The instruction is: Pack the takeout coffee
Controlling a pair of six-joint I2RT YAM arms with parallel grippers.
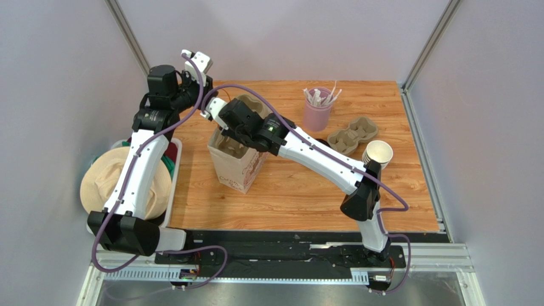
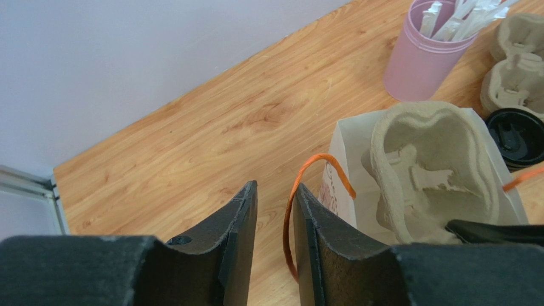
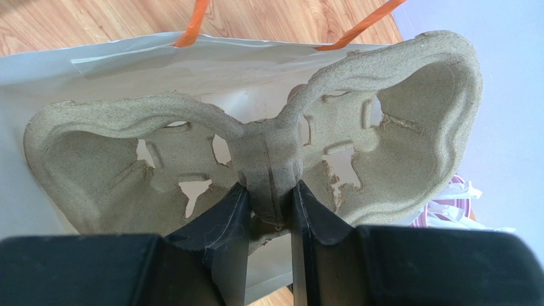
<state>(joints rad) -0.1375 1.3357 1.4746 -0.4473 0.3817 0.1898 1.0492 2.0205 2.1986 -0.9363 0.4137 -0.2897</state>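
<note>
So the white printed paper bag [image 1: 239,173] is standing open on the wooden tabletop [image 1: 306,197], and the only thing I can see in it is a grey-brown moulded pulp two-cup carrier [image 3: 396,127] filling its mouth. Both wells are bare, nothing seated in them. Behind it a pink plastic cup [image 1: 316,116] is stuffed with white sticks, too bunched to count. Over at the left edge a white tub [image 1: 177,153] has a floppy tan round thing [image 1: 102,185] slumped across it. Tally: one bag with two orange strap handles, two pulp carriers (one in the bag, and a second pulp carrier [image 1: 351,135] lying loose to the right), one pink cup, and one nested stack of white paper cups [image 1: 377,155], can't tell how many deep. And one takeout coffee [image 2: 517,135]: I only get its round black lid, sitting on the table just outside the bag, between the bag and the loose carrier, so not packed. From overhead the right arm covers it. The right gripper [image 3: 268,191] is clamped tight on the centre ridge of the carrier in the bag, fingers pressing either side. The left gripper [image 2: 276,188] is at the bag's far-left corner, jaws only a narrow slot apart. One orange handle loop [image 2: 289,210] runs through that slot along the inside of one finger, not visibly pinched.
</note>
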